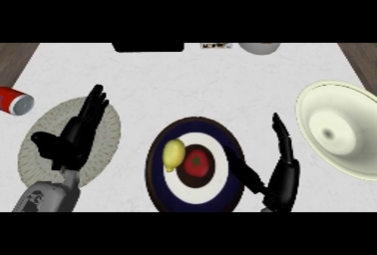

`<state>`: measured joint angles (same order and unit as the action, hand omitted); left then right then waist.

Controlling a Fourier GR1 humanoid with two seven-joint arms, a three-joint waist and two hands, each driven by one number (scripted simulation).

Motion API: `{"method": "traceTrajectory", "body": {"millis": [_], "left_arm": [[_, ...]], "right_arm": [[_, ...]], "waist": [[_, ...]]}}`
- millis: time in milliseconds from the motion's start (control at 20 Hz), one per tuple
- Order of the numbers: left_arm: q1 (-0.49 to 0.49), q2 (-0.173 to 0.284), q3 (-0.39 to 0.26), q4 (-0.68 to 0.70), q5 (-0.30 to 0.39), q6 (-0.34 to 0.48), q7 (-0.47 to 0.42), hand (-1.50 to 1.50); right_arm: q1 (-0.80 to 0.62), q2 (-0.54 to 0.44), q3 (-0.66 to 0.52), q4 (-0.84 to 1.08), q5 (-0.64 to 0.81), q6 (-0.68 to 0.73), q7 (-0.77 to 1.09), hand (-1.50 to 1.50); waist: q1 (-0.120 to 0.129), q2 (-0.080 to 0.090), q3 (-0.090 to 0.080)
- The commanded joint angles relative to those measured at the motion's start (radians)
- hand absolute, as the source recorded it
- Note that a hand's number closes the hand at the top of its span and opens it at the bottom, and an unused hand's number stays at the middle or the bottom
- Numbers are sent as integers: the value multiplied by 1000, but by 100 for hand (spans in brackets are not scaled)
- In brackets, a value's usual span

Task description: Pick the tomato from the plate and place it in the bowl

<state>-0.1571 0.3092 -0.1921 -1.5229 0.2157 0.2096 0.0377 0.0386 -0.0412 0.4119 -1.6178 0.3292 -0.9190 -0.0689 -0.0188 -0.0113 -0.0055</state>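
A red tomato (196, 163) lies on a dark blue plate (227, 191) with white rings, in the lower middle of the head view. A yellow lemon (174, 154) touches the tomato's left side. The cream bowl (340, 128) stands at the right edge. My right hand (284, 172) is open just right of the plate, fingers pointing up and thumb reaching over the plate's rim toward the tomato, not touching it. My left hand (76, 133) is open with straight fingers, resting over a round speckled mat (108, 135) at the left.
A red can (14, 100) lies on its side at the far left edge. At the counter's back edge sit a black object (148, 47), a small label (216, 46) and a grey round thing (259, 48). Wooden surface (362, 55) shows beyond the counter's corners.
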Motion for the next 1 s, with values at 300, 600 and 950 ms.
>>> {"method": "traceTrajectory", "body": {"millis": [300,600,950], "left_arm": [[13,-20,-23,-9,-23,10,-7,0],[-6,-23,-20,-1,-31,22,23,0],[-2,-60,-52,8,-66,45,1,0]], "right_arm": [[148,41,188,35,405,-311,280,-150],[200,41,239,-22,503,-187,567,-150],[117,41,244,-75,665,36,970,-150]], "waist": [[3,7,-5],[4,12,-3],[16,15,-2]]}}
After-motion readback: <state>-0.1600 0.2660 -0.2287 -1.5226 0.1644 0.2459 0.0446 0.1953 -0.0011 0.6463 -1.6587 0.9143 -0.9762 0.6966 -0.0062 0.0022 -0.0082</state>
